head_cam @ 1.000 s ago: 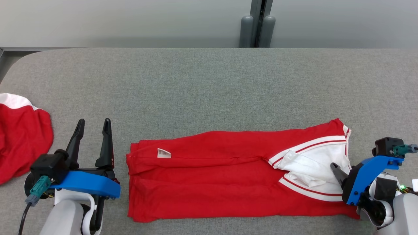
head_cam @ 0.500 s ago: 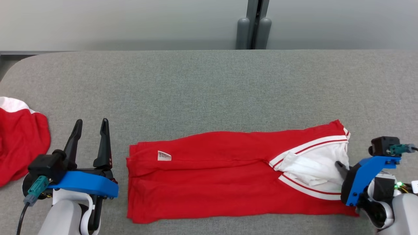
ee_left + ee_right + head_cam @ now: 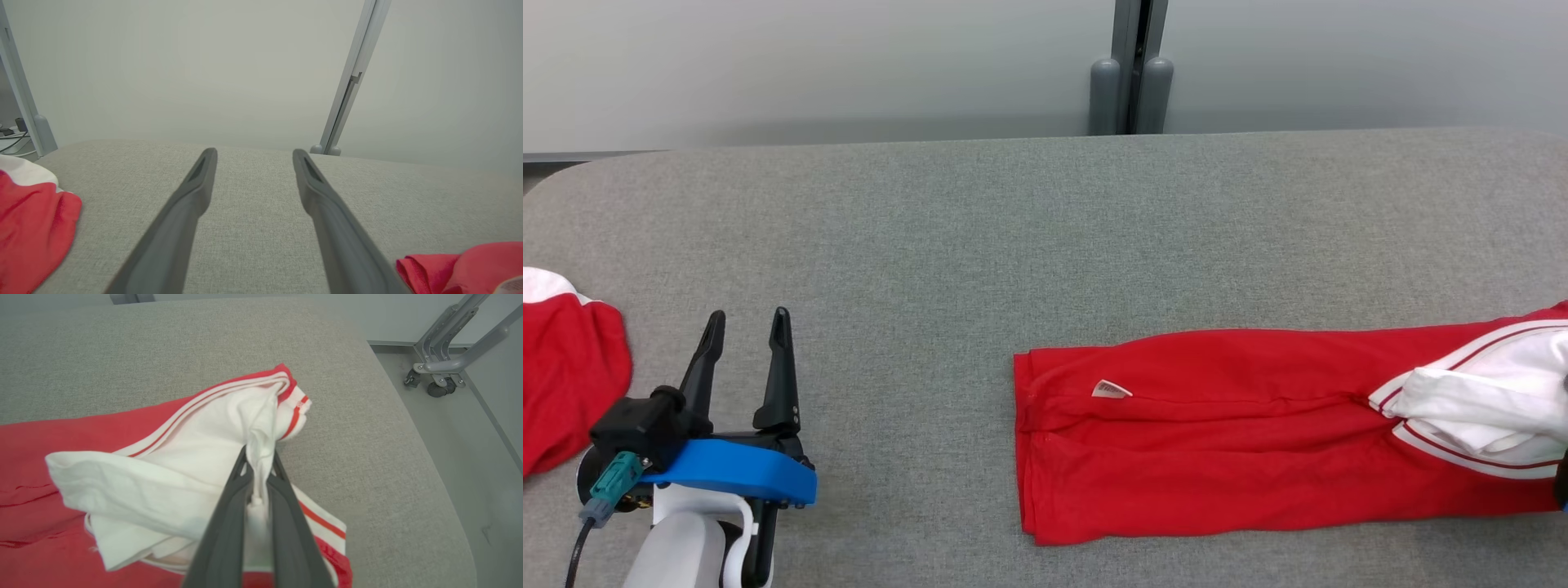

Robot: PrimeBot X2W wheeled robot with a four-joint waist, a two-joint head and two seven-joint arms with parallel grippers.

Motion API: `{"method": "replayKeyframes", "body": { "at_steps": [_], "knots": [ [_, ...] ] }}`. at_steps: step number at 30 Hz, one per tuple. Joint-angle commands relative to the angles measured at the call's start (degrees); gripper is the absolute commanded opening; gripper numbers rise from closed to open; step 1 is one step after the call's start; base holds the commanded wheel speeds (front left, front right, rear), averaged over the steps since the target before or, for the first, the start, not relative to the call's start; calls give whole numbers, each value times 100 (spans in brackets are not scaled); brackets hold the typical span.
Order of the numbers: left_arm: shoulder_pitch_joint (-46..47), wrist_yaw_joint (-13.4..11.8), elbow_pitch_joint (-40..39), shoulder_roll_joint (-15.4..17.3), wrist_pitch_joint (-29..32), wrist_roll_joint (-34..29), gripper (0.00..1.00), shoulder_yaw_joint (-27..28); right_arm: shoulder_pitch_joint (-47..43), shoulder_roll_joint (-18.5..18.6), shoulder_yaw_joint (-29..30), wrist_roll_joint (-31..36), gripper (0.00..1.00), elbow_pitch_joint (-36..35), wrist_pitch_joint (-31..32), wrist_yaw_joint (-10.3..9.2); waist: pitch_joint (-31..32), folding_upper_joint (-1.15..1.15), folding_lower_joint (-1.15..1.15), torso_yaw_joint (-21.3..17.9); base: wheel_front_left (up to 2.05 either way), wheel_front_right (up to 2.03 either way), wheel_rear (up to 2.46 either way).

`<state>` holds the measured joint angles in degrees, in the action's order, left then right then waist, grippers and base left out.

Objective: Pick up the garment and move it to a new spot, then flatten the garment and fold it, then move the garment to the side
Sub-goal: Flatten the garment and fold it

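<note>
The red shirt (image 3: 1217, 441) lies folded on the gray table (image 3: 1013, 229), at 4 o'clock in the head view. The right gripper (image 3: 260, 454) is pinched tight on its white end. The left gripper (image 3: 749, 315), at 8 o'clock, has its fingers wide apart, and the shirt lies off at its 3 o'clock.

Right edge apparently crops garment (image 3: 1217, 441).

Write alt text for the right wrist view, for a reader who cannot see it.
The right claw is shut on a bunched white fold of a red-and-white garment, the rest of which lies on a grey fabric-covered table. Beyond the table's edge, a wheeled metal frame stands on the floor.
</note>
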<state>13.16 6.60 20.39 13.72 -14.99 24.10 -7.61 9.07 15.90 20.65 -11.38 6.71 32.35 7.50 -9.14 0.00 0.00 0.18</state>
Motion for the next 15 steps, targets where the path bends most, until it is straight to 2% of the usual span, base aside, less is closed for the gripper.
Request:
{"method": "replayKeyframes", "body": {
  "at_steps": [1,6,11,15],
  "knots": [
    [-42,25,-9,-19,-26,-30,100,31,-53,29,24,54,0,-53,25,-1,4,0,0,-3,0,0,0],
    [-77,30,-2,-62,-26,-47,100,-26,-140,-47,-64,35,0,-274,87,-1,55,0,0,5,0,0,0],
    [-100,44,46,-65,-25,-29,100,-65,-249,-351,-561,202,0,-696,210,-1,141,0,0,27,0,0,0],
    [-129,41,60,-44,-26,-12,100,-73,-294,-493,-1243,86,0,-982,281,-1,208,0,0,45,0,0,0]
  ]
}}
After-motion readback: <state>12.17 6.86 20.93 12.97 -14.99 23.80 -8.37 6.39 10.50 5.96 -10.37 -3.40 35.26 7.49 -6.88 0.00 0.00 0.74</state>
